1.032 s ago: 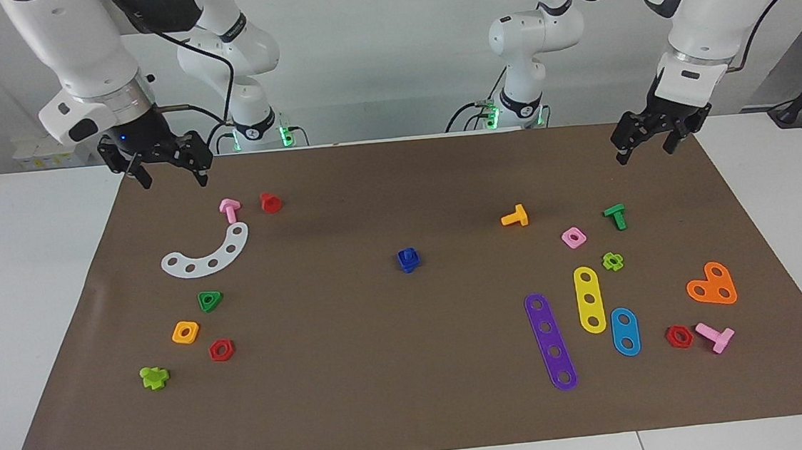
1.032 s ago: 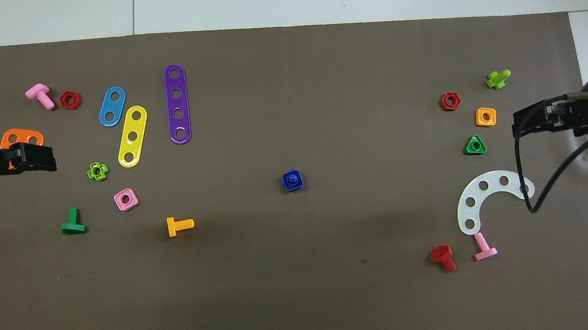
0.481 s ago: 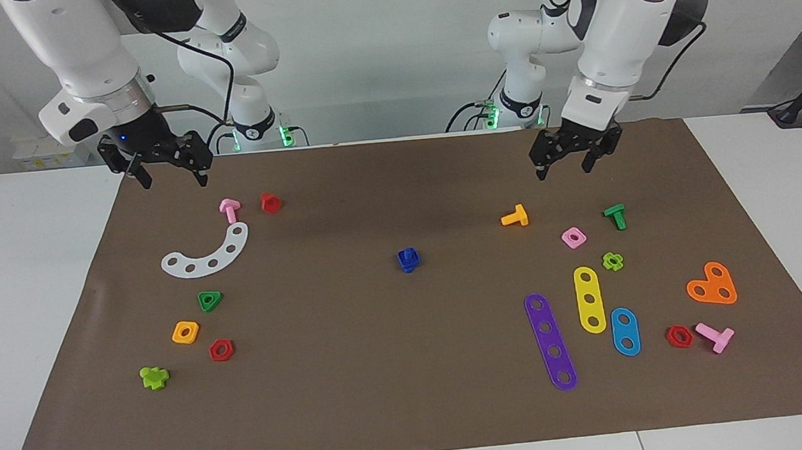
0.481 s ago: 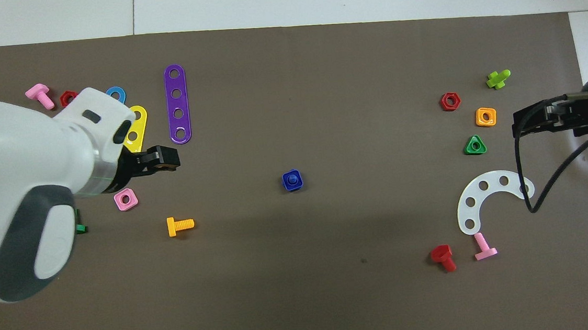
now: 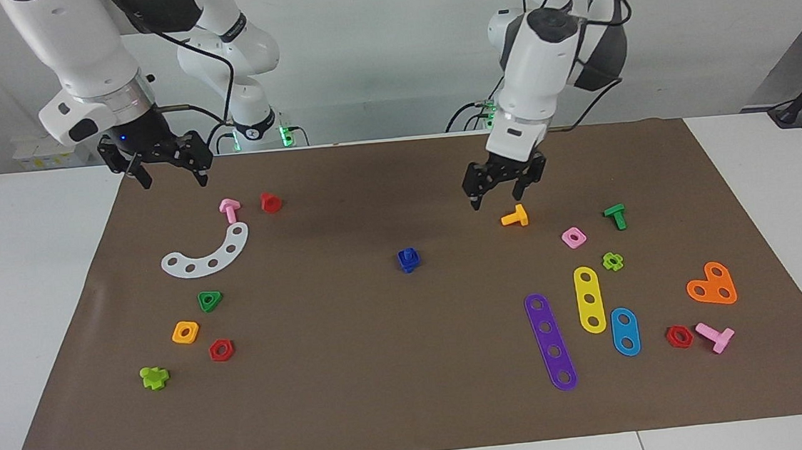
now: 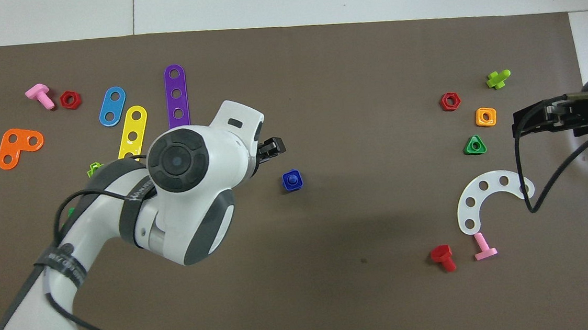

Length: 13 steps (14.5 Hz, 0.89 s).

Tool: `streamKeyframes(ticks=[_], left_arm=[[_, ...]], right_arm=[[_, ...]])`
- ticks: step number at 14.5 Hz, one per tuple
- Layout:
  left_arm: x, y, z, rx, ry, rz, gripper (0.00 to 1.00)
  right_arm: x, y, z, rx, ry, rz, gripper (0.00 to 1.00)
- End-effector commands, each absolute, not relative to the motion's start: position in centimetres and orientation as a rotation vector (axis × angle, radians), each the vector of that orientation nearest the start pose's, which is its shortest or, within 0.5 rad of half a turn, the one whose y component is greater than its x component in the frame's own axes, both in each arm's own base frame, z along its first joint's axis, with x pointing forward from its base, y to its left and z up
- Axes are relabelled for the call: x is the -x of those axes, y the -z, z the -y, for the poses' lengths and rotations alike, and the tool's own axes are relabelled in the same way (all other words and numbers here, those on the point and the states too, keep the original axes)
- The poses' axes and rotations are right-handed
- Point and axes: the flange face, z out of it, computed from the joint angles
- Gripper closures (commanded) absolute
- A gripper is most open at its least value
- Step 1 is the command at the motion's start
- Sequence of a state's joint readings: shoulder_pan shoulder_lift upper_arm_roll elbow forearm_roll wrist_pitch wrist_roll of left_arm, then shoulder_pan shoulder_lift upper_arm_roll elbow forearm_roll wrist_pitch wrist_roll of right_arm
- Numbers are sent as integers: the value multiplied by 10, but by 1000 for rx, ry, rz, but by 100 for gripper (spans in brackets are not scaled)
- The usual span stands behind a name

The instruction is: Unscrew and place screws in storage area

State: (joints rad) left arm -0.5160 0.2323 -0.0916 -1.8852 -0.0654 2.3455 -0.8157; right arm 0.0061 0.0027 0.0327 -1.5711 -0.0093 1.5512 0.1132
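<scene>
Screw: dark blue, with its blue square nut on, standing shank-up near mid-mat, alone; nothing touching it.
L gripper: up in the air, over bare mat near the blue screw; fingers spread, holding nothing.
R gripper: hovers at the mat edge at the R arm's end, over no part; fingers spread, empty. R arm waits.
Key relation: screw lies off the L gripper toward the R arm's end of the table, and lower than the claw. In the overhead view the L gripper shows just beside the screw, but the facing view puts them apart; no contact.
Nearer arm: L, clearly. R gripper is well apart from the screw, with the white arc plate, pink bolt and red bolt lying between.
Long axis: screw's shank approx. vertical, so a top-down approach looks apt (judgement).
Step in hand: approach; grasp not yet made, unscrewing not begun.
Risk: small part, loose on mat; an off-centre close could tip or push it.
Storage area: not identifiable in either view.
</scene>
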Motion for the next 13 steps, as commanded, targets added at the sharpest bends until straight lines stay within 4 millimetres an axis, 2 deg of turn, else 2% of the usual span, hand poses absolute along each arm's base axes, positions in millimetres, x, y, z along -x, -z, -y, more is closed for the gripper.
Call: streamKeyframes(ticks=[1,3,6,8,11,13], left_arm=[[-521,-351,401,3310,167,417,14],[-518,-335,409,3311,165,396,20],[-510,-319,421,3292,192,303,21],[-510,-316,421,3269,219,238,21],[-507,-310,419,3239,226,180,31],[-506,-308,419,3230,226,164,33]], right_arm=[[-546,-622,-19,3132,-32,-84,0],[-546,-622,-19,3132,-32,-84,0],[-546,-622,-19,3133,-34,-84,0],[-546,-622,-19,3133,-32,-84,0],[-546,-622,-19,3133,-32,-84,0],[-546,-622,-19,3133,-34,-84,0]])
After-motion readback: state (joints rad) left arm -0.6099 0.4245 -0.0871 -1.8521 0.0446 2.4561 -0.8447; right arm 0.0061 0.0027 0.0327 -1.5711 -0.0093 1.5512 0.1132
